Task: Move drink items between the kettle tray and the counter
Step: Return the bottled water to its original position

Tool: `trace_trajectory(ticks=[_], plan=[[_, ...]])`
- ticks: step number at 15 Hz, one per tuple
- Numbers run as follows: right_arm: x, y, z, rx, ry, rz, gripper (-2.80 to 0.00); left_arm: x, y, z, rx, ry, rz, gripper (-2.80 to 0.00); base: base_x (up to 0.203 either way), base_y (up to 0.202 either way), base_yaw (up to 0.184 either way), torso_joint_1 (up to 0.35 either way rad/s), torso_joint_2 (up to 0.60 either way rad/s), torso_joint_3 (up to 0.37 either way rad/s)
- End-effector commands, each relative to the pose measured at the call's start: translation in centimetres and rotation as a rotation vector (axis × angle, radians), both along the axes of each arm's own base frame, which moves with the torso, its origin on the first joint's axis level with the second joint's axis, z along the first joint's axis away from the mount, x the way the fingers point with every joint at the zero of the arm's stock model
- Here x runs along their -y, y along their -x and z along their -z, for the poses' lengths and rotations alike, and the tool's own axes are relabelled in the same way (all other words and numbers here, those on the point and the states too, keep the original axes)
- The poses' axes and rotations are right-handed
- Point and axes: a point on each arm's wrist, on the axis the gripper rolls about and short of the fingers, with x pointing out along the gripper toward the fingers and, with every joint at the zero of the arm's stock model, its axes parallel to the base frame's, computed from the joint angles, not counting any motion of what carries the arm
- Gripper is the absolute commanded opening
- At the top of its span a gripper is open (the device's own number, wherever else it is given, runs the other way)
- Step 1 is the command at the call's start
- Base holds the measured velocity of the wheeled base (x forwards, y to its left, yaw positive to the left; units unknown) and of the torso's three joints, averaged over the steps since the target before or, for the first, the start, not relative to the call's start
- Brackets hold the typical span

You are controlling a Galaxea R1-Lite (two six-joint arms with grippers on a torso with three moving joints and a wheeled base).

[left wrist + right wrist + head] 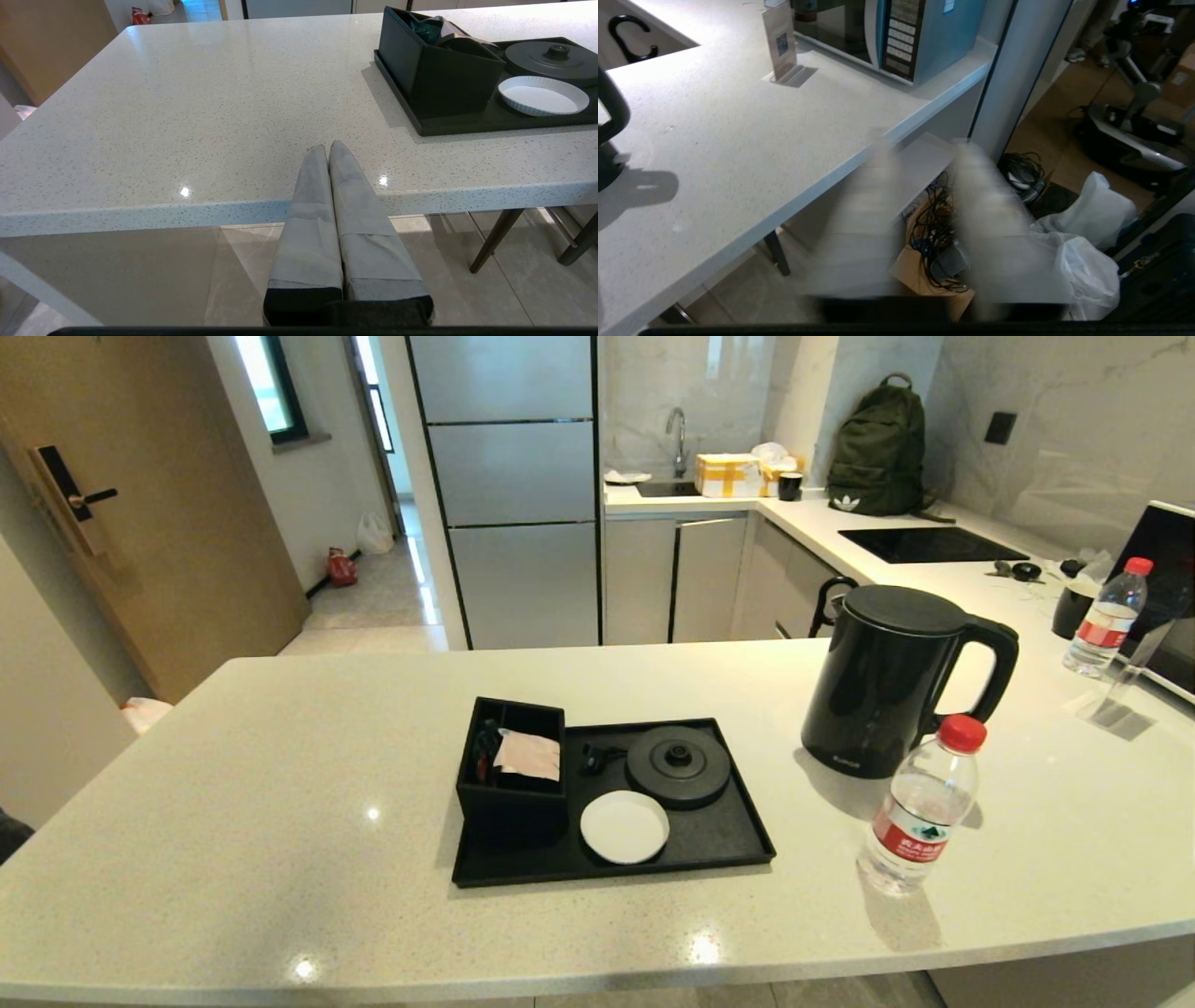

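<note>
The black kettle (887, 681) stands upright on the cream counter (280, 821), to the right of the black tray (719, 835). In front of the kettle, near the counter's front edge, stands the red-capped water bottle (920, 807). On the tray are the round kettle base (678, 763), the white coaster (624, 826) and the sachet box (512, 770). Neither gripper shows in the head view. My left gripper (329, 148) is shut and empty at the counter's front edge, left of the tray (467, 126). Off the counter's right edge, my right gripper (924, 140) is open, blurred and empty; the kettle's handle (612, 112) lies far from it.
A second red-capped bottle (1106, 616), a microwave (901, 32) and a clear sign holder (782, 46) stand at the counter's far right. A box of cables (938, 242) and white bags (1092, 233) lie on the floor below the right gripper.
</note>
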Motion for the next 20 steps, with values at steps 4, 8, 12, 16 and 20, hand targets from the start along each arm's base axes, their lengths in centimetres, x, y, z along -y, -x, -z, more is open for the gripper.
trace_trajectory(ticks=[4, 8, 12, 16, 20], plan=[[-0.3, 3.5, 3.8, 0.072, 0.027, -0.265, -2.80, 0.0, 0.0, 0.0, -0.001, 0.000, 0.000, -2.80, 0.000, 0.000, 0.000, 0.000, 0.00, 0.000], [-0.6, 2.3, 6.2, 0.057, 0.036, -0.433, -2.80, 0.0, 0.0, 0.0, -0.001, 0.000, 0.000, -2.80, 0.000, 0.000, 0.000, 0.000, 0.00, 0.000], [-0.8, 0.1, 8.2, 0.031, 0.022, -0.522, -2.80, 0.0, 0.0, 0.0, -0.001, 0.000, 0.000, -2.80, 0.000, 0.000, 0.000, 0.000, 0.00, 0.000], [-1.3, -3.7, 12.0, 0.056, 0.086, -0.748, -2.80, 0.0, 0.0, 0.0, -0.001, 0.000, 0.000, -2.80, 0.000, 0.000, 0.000, 0.000, 0.00, 0.000], [-1.6, -5.0, 14.7, 0.053, 0.064, -0.881, -2.80, 0.0, 0.0, 0.0, -0.001, -0.001, 0.000, -2.80, 0.000, 0.000, 0.000, 0.000, 0.00, 0.000]])
